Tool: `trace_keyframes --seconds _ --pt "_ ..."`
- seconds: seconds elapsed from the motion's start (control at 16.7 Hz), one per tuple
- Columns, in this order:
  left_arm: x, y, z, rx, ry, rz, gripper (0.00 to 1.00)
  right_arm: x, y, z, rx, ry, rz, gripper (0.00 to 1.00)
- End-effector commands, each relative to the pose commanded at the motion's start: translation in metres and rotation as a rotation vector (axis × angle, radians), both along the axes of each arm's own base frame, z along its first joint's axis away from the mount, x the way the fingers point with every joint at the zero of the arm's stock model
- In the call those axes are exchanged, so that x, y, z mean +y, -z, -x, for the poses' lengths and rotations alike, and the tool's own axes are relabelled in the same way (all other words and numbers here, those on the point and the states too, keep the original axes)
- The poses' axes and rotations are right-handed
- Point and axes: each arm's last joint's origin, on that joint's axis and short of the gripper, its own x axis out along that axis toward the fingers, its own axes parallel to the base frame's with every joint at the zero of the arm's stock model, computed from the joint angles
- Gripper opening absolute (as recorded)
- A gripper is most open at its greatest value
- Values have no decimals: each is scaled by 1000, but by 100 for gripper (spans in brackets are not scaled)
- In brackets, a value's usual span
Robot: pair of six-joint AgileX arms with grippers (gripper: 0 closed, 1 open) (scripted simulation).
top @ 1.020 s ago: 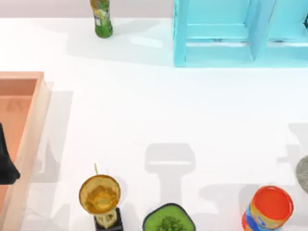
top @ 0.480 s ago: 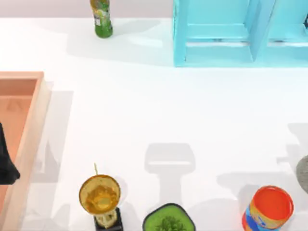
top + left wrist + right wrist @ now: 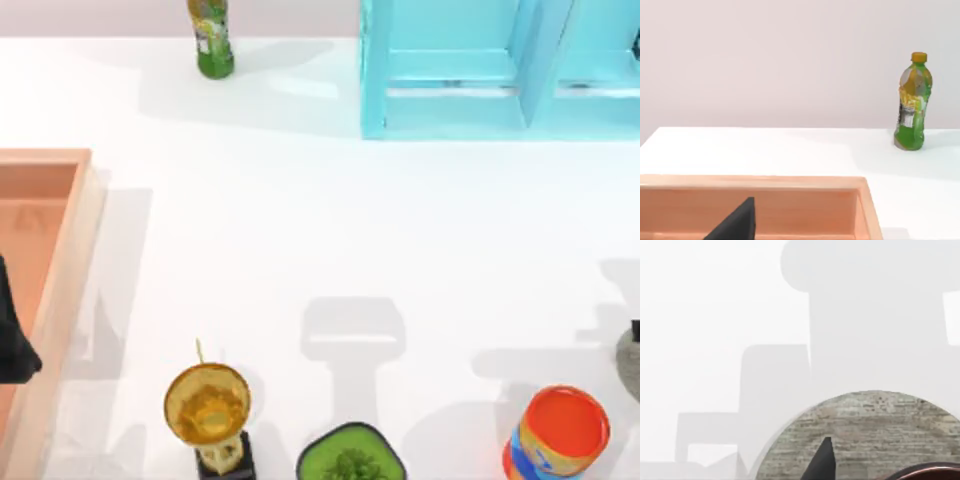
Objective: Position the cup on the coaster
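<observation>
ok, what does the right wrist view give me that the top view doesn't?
Right wrist view adds: the coaster close up, with my right tool above it and the cup rim's maroon edge beside the tool.
Top view adds: trophy, green-filled bowl, orange can, green bottle, blue rack, wooden tray with my left tool parked over it.
Shared: the coaster, at the table's right edge, and tool shadows.

Left arm parked at the table's left edge, its gripper [image 3: 12, 340] showing as a dark shape there. Right gripper [image 3: 822, 462]: one dark fingertip [image 3: 823, 460] pointing away from the wrist camera, finger state not readable.
</observation>
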Motion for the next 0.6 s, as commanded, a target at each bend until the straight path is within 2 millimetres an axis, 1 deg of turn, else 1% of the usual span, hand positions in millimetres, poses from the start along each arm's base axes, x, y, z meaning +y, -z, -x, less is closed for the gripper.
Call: trace_keyframes --seconds 0.12,0.6 --pt "0 0 0 0 0 0 100 0 0 0 0 0 0 0" --pt "0 0 0 0 0 0 100 0 0 0 0 0 0 60"
